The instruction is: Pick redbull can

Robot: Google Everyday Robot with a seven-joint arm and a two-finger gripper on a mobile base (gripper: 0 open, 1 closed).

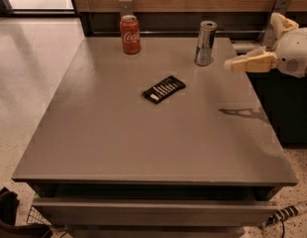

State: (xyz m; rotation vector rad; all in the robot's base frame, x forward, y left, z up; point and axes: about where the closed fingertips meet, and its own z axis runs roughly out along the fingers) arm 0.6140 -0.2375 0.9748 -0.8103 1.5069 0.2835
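We are on the approach. The can (205, 42) stands upright near the table's (143, 148) far right corner. Our gripper (233, 64) hovers over the table's right edge, short of the can; it is spread wide. Next we must bracket the can.

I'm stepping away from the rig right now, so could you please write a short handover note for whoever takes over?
Pincer: hovers by the table's right edge, just right of the redbull can, pointing toward it, apart from it and carrying nothing.
Redbull can: upright near the far edge, right of centre, untouched.
Also there: a red Coca-Cola can upright at the far left, and a black packet lying flat mid-table.
Done: nothing picked yet.
Left: bring the pincer around the redbull can, grasp it and lift it.
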